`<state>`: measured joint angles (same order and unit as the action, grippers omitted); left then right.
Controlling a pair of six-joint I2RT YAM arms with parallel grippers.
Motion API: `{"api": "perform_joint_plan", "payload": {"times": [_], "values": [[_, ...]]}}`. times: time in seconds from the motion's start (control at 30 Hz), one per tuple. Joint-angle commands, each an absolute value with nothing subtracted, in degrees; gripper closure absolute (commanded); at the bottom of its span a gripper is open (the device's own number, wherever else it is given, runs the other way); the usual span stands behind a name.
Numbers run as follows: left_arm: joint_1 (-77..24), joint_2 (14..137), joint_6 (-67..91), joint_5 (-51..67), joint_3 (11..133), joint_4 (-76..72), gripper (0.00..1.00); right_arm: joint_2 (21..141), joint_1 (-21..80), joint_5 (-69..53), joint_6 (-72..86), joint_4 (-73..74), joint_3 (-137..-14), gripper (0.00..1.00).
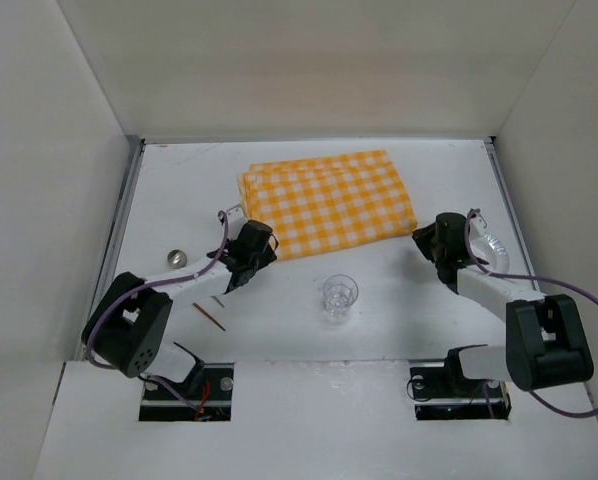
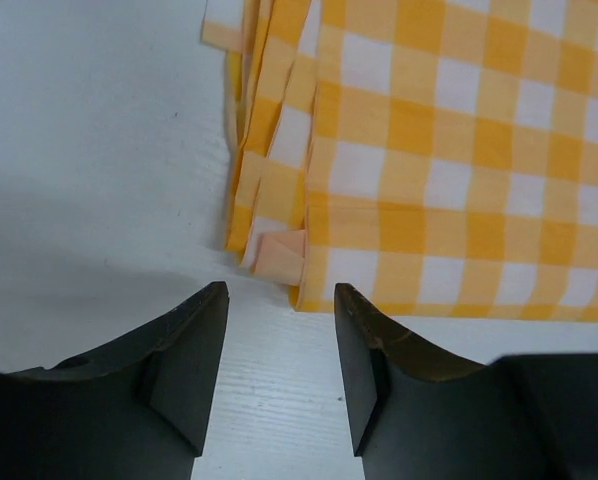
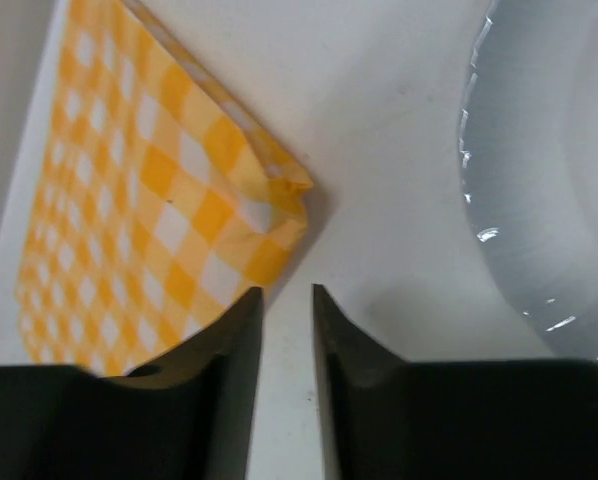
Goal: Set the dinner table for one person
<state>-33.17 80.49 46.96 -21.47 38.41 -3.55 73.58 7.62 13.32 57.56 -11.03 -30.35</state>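
Overhead view: the white worktop (image 1: 399, 330) fills the field, with my two arm bases at 6 o'clock. The folded orange-and-white checked cloth (image 1: 329, 205) lies flat on it towards 12 o'clock from the centre, its long edges running from 9 to 3 o'clock.

A white plate (image 3: 549, 200) lies at 3 o'clock. My right arm largely hides it from above, and the right wrist view shows its glossy rim, well clear of the cloth.

My left end effector (image 2: 279, 350) points at the cloth's near left corner. The left wrist view shows its jaws parted wide over bare worktop, with the layered cloth edges just beyond the tips at 12 o'clock and not touching them.

My right end effector (image 3: 287, 340) points at the near right corner. Its wrist view shows the jaws apart by a narrow gap over bare worktop. That corner sits just ahead at 11 o'clock, slightly curled up.

Seen only from above are three smaller things:
- A clear drinking glass (image 1: 340, 296) stands upright at 6 o'clock from the cloth, between my arms.
- A small round metal piece (image 1: 177, 258) lies at 9 o'clock, near the left edge.
- Thin reddish sticks (image 1: 212, 317) lie at 7 o'clock, beside my left arm.
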Motion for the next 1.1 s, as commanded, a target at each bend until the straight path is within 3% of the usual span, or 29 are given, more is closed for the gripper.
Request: {"api": "perform_joint_plan", "payload": {"times": [0.0, 0.1, 0.27, 0.43, 0.53, 0.63, 0.73, 0.8, 0.9, 1.0, 1.07], "values": [[-33.8, 83.2, 48.1, -21.2, 37.8, -3.7, 0.58, 75.8, 8.0, 14.0, 52.7, -10.5, -32.3, 0.63], [-32.9, 86.0, 48.4, -21.4, 38.1, -6.8, 0.65, 78.7, 8.0, 12.0, 50.5, -11.4, -33.8, 0.52], [-29.3, 88.9, 49.7, -22.4, 37.8, -11.2, 0.83, 82.4, 8.1, 11.2, 48.7, -11.9, -35.8, 0.5], [-24.7, 90.3, 50.6, -22.1, 37.9, -14.1, 0.91, 83.7, 8.8, 11.0, 48.1, -12.1, -37.0, 0.46], [-22.3, 89.9, 50.5, -21.6, 38.2, -14.6, 0.92, 83.7, 8.8, 10.9, 48.0, -11.9, -37.3, 0.43], [-20.7, 88.0, 49.9, -21.4, 38.3, -14.2, 0.91, 84.4, 9.1, 10.5, 47.4, -11.6, -38.0, 0.52], [-19.8, 85.2, 49.2, -21.4, 37.1, -14.1, 0.83, 84.9, 9.7, 9.7, 47.3, -11.3, -38.3, 0.65], [-19.0, 82.7, 48.8, -21.9, 36.0, -14.1, 0.83, 84.8, 9.8, 9.7, 47.3, -11.0, -38.3, 0.71], [-17.6, 77.9, 49.0, -21.2, 34.6, -13.7, 0.83, 85.2, 9.6, 9.8, 47.2, -10.7, -38.8, 0.7], [-21.3, 74.8, 48.7, -20.4, 36.0, -12.2, 0.8, 85.4, 9.6, 10.4, 47.5, -10.2, -39.5, 0.58], [-25.2, 75.9, 48.8, -19.9, 38.5, -10.8, 0.78, 86.0, 9.5, 11.0, 47.2, -9.5, -40.6, 0.57]]}}
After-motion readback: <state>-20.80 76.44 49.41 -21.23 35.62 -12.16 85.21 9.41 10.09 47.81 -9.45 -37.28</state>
